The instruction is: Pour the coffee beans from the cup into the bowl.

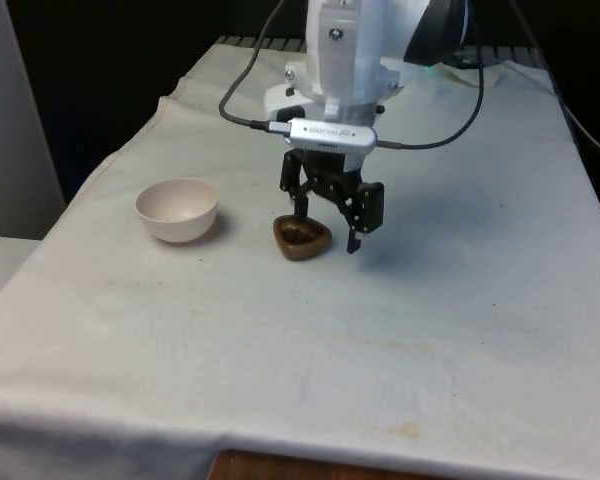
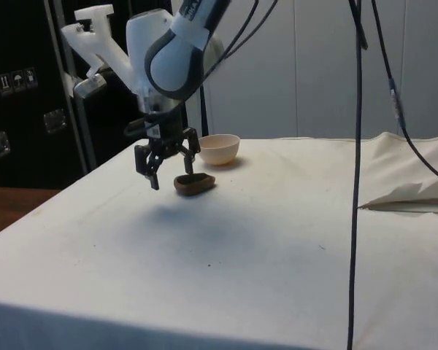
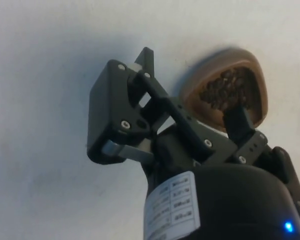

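The small brown cup (image 1: 302,238), a rounded-triangular vessel with a smooth thick rim, stands upright on the white cloth-covered table (image 1: 310,330) and holds a dark heap of glossy coffee beans (image 3: 227,90). The black two-finger gripper (image 1: 327,233) hangs over it with its fingers spread apart, one fingertip seemingly dipping inside the cup's rim and the other clear of it toward the front view's right, though contact is hard to judge. The smooth, pale pinkish-white round bowl (image 1: 177,208) sits near the cup on the front view's left, on slightly creased, faintly speckled fabric.
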Controlling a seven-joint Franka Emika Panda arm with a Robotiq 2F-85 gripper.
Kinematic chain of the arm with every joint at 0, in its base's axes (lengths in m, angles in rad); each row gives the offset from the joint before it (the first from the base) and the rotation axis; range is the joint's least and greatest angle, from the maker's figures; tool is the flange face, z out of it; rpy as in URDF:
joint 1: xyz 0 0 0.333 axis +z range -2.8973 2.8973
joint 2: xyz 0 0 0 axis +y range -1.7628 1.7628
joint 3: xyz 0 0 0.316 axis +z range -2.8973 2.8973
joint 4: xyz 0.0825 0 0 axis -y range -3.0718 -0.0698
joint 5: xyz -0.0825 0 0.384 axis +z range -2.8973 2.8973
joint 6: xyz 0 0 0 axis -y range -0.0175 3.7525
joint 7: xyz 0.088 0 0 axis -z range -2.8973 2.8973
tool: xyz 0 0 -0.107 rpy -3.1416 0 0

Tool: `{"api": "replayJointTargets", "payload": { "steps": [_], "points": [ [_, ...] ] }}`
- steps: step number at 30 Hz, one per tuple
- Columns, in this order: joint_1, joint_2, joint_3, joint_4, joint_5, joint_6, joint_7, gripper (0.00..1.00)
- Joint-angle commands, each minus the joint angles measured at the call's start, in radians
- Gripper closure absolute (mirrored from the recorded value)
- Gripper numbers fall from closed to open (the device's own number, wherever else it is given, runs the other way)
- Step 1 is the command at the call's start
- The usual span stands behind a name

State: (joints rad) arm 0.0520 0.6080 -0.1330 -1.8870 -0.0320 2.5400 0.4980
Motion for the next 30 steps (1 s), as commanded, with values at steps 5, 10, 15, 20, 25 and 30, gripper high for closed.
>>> {"api": "replayJointTargets", "payload": {
  "steps": [5,10,15,20,25,30],
  "points": [
    [0.000,0.017,-0.004,0.017,-0.011,0.000,0.025,0.00],
    [0.012,0.041,-0.020,0.039,-0.054,-0.001,0.091,0.00],
    [0.013,0.044,-0.021,0.037,-0.085,0.003,0.128,0.00],
    [0.013,0.048,-0.020,0.036,-0.133,0.011,0.185,0.00],
    [0.012,0.058,-0.019,0.037,-0.168,0.024,0.230,0.00],
    [0.006,0.064,-0.014,0.037,-0.181,0.038,0.245,0.00]
  ]
}}
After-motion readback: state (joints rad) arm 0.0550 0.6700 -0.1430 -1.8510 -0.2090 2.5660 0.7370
